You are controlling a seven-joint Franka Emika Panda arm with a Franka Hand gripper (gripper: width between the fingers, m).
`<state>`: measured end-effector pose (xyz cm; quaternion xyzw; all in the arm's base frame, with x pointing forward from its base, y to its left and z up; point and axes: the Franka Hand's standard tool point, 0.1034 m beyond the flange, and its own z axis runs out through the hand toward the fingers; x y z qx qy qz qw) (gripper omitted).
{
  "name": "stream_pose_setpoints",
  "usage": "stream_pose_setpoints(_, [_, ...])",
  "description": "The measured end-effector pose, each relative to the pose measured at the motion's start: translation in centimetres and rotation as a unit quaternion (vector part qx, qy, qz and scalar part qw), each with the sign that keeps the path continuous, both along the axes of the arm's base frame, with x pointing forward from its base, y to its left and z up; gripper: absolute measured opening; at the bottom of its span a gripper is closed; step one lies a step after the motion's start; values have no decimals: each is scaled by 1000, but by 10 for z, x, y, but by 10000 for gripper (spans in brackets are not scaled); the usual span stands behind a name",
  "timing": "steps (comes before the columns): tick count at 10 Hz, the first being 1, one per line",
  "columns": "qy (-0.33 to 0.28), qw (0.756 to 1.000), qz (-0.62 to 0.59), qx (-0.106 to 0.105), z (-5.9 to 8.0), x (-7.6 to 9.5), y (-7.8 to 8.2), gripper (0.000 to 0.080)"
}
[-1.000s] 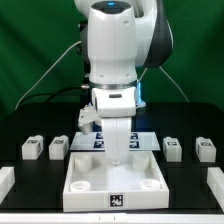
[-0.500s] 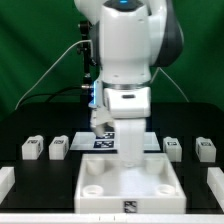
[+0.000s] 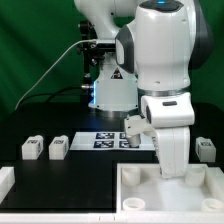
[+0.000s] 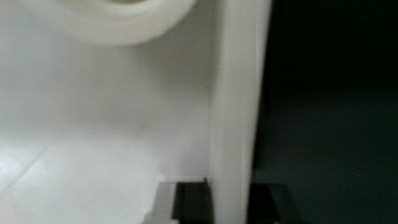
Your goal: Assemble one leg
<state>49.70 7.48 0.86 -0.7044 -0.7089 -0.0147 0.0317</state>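
Widest of all is the black table (image 3: 60,185), running across the exterior view from nine o'clock to three. Over it towers the white arm (image 3: 160,50), its bulk up around one o'clock and its wrist column dropping straight down towards four. Below that, at five o'clock, sits the large white tray-like part (image 3: 140,172), cut off by the frame edge, with a round recess showing near its front corner.

The gripper (image 3: 172,175) is down at the tray's back rim, right where the wrist column ends. It is nearly closed and has hold of the tray. The wrist view is a blur of white surface, one upright white edge and dark shapes either side of it, nothing sharper.

Behind, dead centre, the marker board (image 3: 105,138) lies flat on the table, partly hidden by the arm.

Now the small ones. One leg (image 3: 31,148) lies on the table at nine o'clock, and a second leg (image 3: 58,148) is just beside it, both lying flat with tags showing. A third leg (image 3: 205,148) is over at three o'clock, just beyond the wrist column. All three are apart from the gripper.
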Motion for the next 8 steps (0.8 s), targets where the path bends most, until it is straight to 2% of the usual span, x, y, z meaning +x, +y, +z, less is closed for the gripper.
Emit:
stream_pose_setpoints(4, [1, 1000, -4, 0, 0, 0, -1, 61])
stream_pose_setpoints(6, [1, 1000, -4, 0, -1, -1, -1, 431])
stream_pose_setpoints(7, [1, 1000, -4, 0, -1, -1, -1, 431])
stream_pose_setpoints(8, [1, 1000, -4, 0, -1, -1, -1, 562])
